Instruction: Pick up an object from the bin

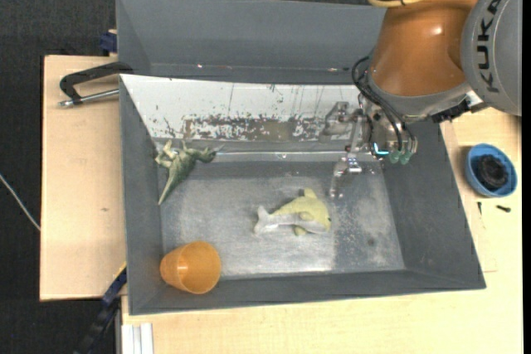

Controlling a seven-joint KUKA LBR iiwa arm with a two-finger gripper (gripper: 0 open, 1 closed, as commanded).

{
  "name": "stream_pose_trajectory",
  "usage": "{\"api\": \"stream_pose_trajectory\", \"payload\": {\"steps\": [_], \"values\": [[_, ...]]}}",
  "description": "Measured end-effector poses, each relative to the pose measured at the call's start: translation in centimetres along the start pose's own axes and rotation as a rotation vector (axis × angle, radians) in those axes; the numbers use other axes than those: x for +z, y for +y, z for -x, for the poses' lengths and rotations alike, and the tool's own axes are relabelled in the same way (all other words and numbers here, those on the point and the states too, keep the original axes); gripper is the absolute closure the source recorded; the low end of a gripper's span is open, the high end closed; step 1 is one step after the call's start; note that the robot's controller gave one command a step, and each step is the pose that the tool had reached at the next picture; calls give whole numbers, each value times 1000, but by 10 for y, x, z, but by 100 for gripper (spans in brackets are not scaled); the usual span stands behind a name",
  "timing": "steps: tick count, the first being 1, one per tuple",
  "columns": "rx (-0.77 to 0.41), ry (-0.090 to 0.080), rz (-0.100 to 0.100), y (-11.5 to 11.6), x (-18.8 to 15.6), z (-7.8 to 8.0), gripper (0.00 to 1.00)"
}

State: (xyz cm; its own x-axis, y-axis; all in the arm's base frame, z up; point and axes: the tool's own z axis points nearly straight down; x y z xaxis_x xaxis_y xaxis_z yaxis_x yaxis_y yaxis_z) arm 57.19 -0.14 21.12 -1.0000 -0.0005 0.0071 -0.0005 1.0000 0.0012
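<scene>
My gripper (352, 160) hangs in the right half of the bin, near the back wall. It is just above and to the right of a pale yellow and white toy dolphin (294, 215), which lies on its side in the middle of the bin floor. Nothing shows in the gripper.
A green toy dinosaur (180, 162) lies against the back left corner. An orange plastic cup (192, 267) lies on its side in the front left corner. The arm with its orange cover reaches in over the bin's right back rim.
</scene>
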Motion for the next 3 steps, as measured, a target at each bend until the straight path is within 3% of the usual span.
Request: {"api": "stream_pose_trajectory", "payload": {"steps": [1,2,3], "values": [[-621,-4,-1,12,137,-27,0],[-620,-9,-2,11,135,-26,100],[-883,-20,-8,32,-11,-29,100]]}}
